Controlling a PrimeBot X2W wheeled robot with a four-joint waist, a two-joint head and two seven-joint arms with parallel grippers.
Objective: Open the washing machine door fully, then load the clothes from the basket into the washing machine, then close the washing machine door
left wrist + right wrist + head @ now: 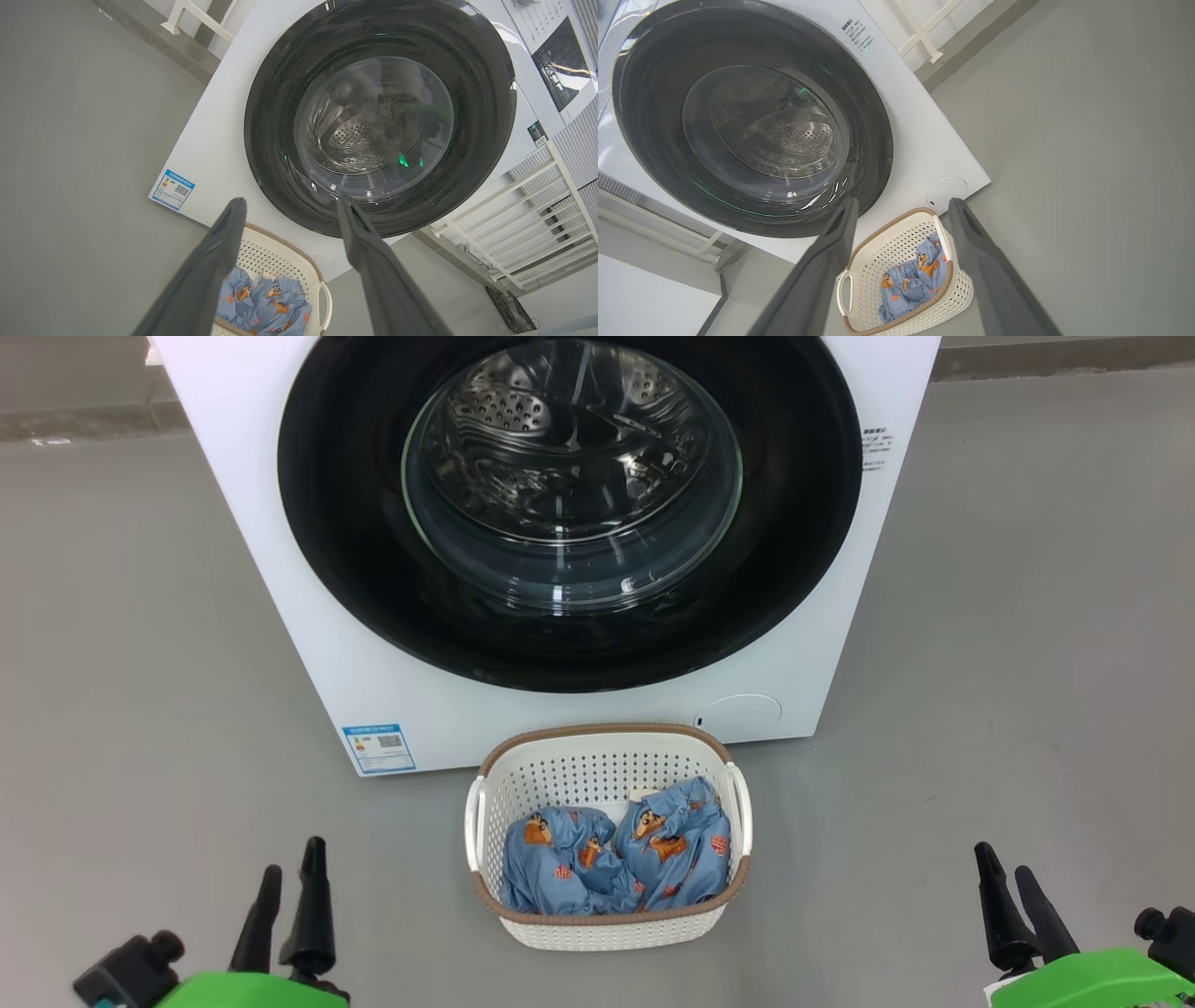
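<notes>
The white washing machine [280,569] stands ahead with its round black-ringed door [355,523] closed flat against the front; the steel drum shows through the glass. On the floor right in front of it sits the cream basket [607,775], holding the light blue clothes [616,863]. My left gripper [292,863] rests low at the left, open and empty, well left of the basket. My right gripper [1002,866] rests low at the right, open and empty. The left wrist view shows the door [271,116], the basket [275,254] and the clothes [266,301]; the right wrist view shows the door [654,84], the basket [896,242] and the clothes [910,280].
Grey floor [140,691] spreads on both sides of the machine. A blue label sticker [379,748] and a round flap [739,714] sit low on the machine's front. A white rail frame [514,210] stands beside the machine, and another white frame [924,37] is behind it.
</notes>
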